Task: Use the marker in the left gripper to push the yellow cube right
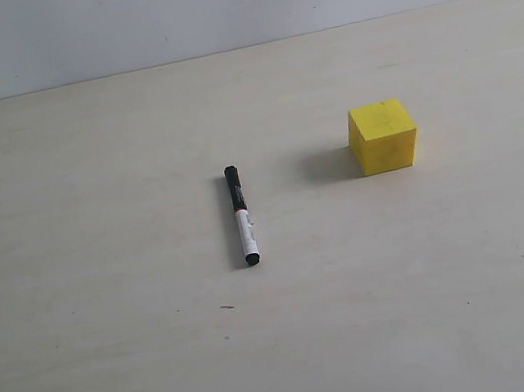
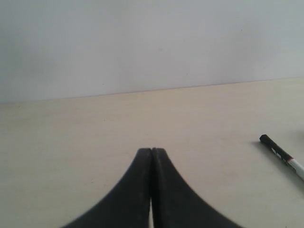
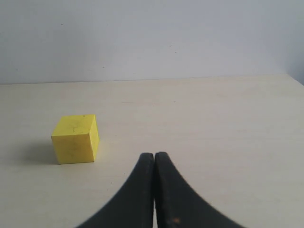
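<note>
The marker [image 1: 241, 216] lies flat on the pale table, its black cap toward the far side and its white barrel toward me; part of the marker [image 2: 282, 156] also shows in the left wrist view. To its right sits the yellow cube [image 1: 384, 136], seen too as the cube [image 3: 76, 138] in the right wrist view. My left gripper [image 2: 151, 151] is shut with nothing between its fingers, well apart from the marker. My right gripper [image 3: 155, 155] is shut and empty, some way from the cube. Neither gripper shows in the exterior view.
The pale table [image 1: 119, 363] runs back to a plain grey-white wall [image 1: 208, 2]. A tiny dark speck [image 1: 227, 308] lies in front of the marker.
</note>
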Tool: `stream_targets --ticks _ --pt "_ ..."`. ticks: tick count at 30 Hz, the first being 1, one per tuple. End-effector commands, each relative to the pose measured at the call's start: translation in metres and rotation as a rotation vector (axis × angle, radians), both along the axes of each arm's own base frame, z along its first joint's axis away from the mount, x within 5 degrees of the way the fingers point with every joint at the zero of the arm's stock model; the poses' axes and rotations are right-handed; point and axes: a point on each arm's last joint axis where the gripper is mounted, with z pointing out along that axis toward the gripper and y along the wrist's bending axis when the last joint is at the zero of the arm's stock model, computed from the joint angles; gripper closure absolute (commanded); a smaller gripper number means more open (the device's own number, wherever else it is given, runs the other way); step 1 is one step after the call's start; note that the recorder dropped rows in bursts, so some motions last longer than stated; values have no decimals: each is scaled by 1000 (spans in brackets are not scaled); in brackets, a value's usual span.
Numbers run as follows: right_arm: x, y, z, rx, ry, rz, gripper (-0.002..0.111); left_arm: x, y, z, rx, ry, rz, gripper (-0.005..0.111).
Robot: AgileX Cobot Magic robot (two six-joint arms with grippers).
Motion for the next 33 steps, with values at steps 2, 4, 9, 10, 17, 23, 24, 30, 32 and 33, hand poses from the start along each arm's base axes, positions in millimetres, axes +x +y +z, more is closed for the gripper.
stream_targets --ticks 2,4,9,10,17,23,24,30,32,33 --pt "0 0 -1 -5 -7 -4 108 -2 0 -9 16 101 -1 107" --pt "0 0 -1 -5 -7 -4 108 -3 0 -11 21 119 -2 107" --pt "0 0 -1 -5 -7 -4 108 -3 0 -12 23 129 -3 107" --pt "0 0 -1 -5 -7 -4 108 -3 0 -12 23 129 -3 107" --pt "0 0 -1 -5 -7 -4 108 -3 0 -12 23 131 -3 107" --pt "0 0 -1 -5 -7 -4 108 -3 0 -12 23 131 -3 107" --pt "0 0 -1 -5 -7 -4 108 -3 0 -12 23 131 -3 107" --pt "0 0 -1 -5 -7 -4 108 -3 0 -12 23 131 -3 107" --pt "0 0 -1 -5 -7 -4 108 -3 0 -12 23 131 -3 107" --pt "0 0 -1 -5 -7 -4 108 -3 0 -12 23 131 -3 107"
